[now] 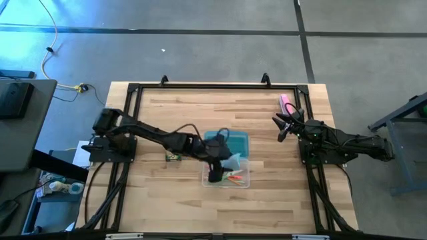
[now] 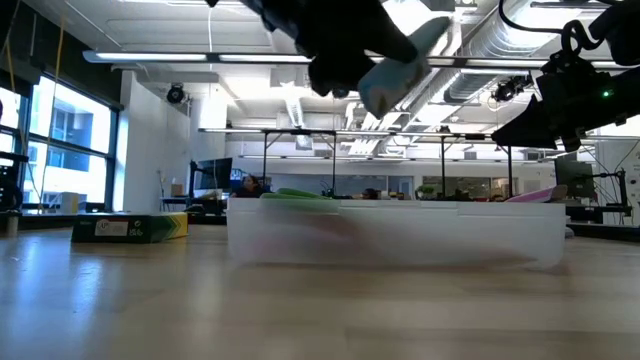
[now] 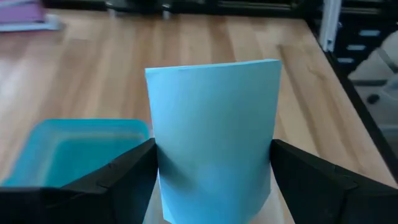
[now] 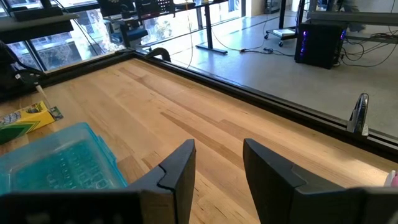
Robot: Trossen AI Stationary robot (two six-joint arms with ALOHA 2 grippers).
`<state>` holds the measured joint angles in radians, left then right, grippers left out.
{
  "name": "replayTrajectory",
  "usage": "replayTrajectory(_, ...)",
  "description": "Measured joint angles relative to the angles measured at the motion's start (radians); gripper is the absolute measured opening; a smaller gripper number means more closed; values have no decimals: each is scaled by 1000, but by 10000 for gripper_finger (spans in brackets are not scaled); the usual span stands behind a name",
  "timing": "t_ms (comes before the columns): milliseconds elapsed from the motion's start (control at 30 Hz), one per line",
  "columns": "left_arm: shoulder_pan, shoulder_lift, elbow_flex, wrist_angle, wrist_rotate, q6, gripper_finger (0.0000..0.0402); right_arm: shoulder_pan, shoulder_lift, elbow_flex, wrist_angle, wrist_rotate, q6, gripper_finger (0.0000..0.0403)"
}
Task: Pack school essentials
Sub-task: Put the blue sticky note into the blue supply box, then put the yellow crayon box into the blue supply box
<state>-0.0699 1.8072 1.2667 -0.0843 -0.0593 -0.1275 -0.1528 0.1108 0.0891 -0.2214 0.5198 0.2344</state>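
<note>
My left gripper (image 1: 219,168) hangs over the clear case (image 1: 227,177) near the table's middle, shut on a light-blue square pad (image 3: 214,134). In the low view the pad (image 2: 400,68) shows high above the case (image 2: 400,235). Orange, red and green pens (image 1: 235,177) lie in the case. The yellow-green crayon box (image 1: 173,157) lies flat on the table to the case's left. My right gripper (image 4: 217,165) waits open at the table's right side, with nothing between its fingers. My left gripper pinches the pad by its two opposite side edges (image 3: 157,168), one finger (image 3: 124,177) on each. The fingers come from the table's left, slanting down. The pad stands up between them, bowed outward, lifted clear above the case.
The teal lid (image 1: 227,141) lies just beyond the case, toward the far edge. A pink oblong block (image 1: 285,101) lies at the far right, near my right arm. A black frame (image 1: 200,87) rims the table. Bare wood lies on the near side.
</note>
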Motion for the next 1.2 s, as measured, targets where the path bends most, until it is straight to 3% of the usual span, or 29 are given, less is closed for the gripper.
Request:
replayTrajectory(333, -17, 174, 181, -186, 26, -53, 289, 0, 0, 0, 0, 0, 0, 126)
replayTrajectory(600, -13, 262, 250, -325, 70, -152, 303, 0, 1, 0, 0, -2, 0, 126)
replayTrajectory(1200, -2, 261, 254, -355, 100, -195, 398, 0, 0, 0, 0, -5, 0, 126)
